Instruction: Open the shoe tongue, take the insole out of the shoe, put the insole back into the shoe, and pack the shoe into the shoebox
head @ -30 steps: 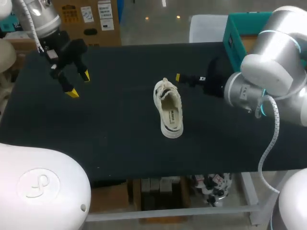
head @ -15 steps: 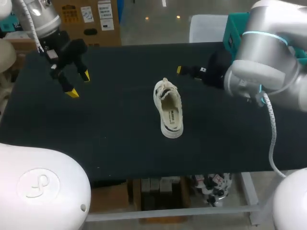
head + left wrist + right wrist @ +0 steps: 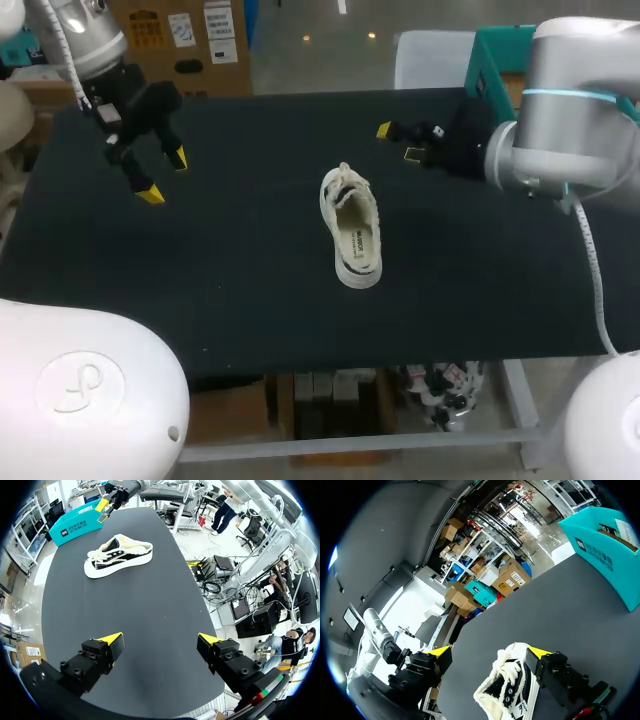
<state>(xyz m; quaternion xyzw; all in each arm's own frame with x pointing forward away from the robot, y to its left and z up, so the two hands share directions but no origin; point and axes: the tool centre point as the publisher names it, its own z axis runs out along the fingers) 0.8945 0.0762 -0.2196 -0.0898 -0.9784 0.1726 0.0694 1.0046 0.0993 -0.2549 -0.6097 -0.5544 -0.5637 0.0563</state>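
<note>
The shoe (image 3: pixel 351 228) is sitting upright on its sole near the middle of the black table (image 3: pixel 250 300), laced end pointing away from me and heel toward the near edge. This is leaving its mouth facing up, which I judge to be the right attitude for reaching the tongue and the insole. A printed lining is showing inside the opening, so I am judging the insole to be in place and the first step not yet begun; the exact set of the tongue I cannot tell. The teal box (image 3: pixel 492 78) is standing at the far right corner of the table, well apart from the shoe, and I am taking it for the shoebox, waiting for the final packing step. My right gripper (image 3: pixel 398 143) is hovering beyond the laced end and to its right, between shoe and box, touching neither. Its fingers are standing spread with nothing between them, and the right wrist view is showing the laces just ahead of them (image 3: pixel 490 655), a posture I read as ready for the tongue. My left gripper (image 3: pixel 164 177) is hanging over the far left of the table, well apart from the shoe, fingers likewise spread and empty. I judge it is being parked there to leave the working area free.
</note>
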